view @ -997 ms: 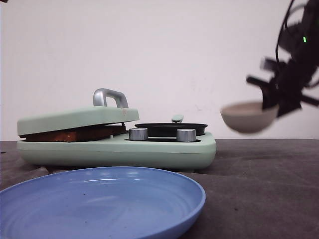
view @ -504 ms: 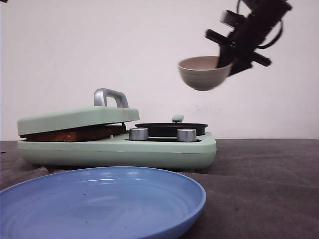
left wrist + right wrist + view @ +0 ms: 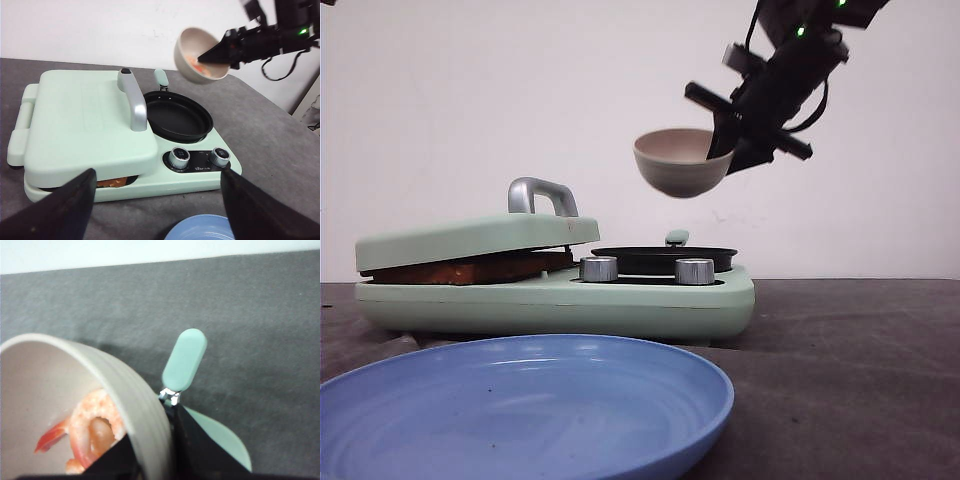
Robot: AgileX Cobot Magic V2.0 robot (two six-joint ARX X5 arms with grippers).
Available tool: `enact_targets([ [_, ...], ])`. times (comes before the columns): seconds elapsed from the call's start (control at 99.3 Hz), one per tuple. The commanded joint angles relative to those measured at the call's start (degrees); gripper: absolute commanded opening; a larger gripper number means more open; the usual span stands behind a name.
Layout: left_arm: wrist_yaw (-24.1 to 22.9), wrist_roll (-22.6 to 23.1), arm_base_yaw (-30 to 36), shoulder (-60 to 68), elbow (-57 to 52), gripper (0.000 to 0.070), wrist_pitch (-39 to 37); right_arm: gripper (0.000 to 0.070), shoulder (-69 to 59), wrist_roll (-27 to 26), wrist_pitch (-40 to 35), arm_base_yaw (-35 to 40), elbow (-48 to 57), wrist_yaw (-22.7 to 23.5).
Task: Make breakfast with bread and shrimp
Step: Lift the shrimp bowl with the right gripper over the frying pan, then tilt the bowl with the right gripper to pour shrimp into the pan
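My right gripper [image 3: 728,150] is shut on the rim of a beige ribbed bowl [image 3: 680,165] and holds it in the air, tilted, above the black pan [image 3: 663,258] of the mint breakfast maker [image 3: 620,305]. Pink-orange shrimp [image 3: 95,427] lie inside the bowl [image 3: 125,390], and they also show in the left wrist view [image 3: 192,61]. One finger is inside the bowl, one outside. A browned bread slice [image 3: 470,270] lies under the closed lid [image 3: 470,238]; only its edge shows [image 3: 112,182]. My left gripper [image 3: 157,175] is open and empty, in front of the maker.
A blue plate [image 3: 520,410] lies in front of the maker, near the table's front edge. Two silver knobs [image 3: 597,268] sit on the maker's front. The lid has a silver handle [image 3: 540,192]. The pan's mint handle [image 3: 185,360] points toward the back.
My right arm has carried the bowl from low at the right, up and leftward, to above the black pan. It sits a little lower than half a second ago.
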State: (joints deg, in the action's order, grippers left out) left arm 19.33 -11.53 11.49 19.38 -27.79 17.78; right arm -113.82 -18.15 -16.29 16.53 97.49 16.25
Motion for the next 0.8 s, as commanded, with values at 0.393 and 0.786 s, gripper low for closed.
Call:
enact_targets([
  [0.393,-0.17,2.1,0.04,0.04,0.02,0.0422,2.1,0.0,-2.08,15.37,6.91,3.48,1.88,-12.46],
  [0.786,-0.17,2.54,0.04,0.04,0.02,0.0422,2.05,0.0,-2.05,38.36,10.88,10.99,1.88,-34.25],
])
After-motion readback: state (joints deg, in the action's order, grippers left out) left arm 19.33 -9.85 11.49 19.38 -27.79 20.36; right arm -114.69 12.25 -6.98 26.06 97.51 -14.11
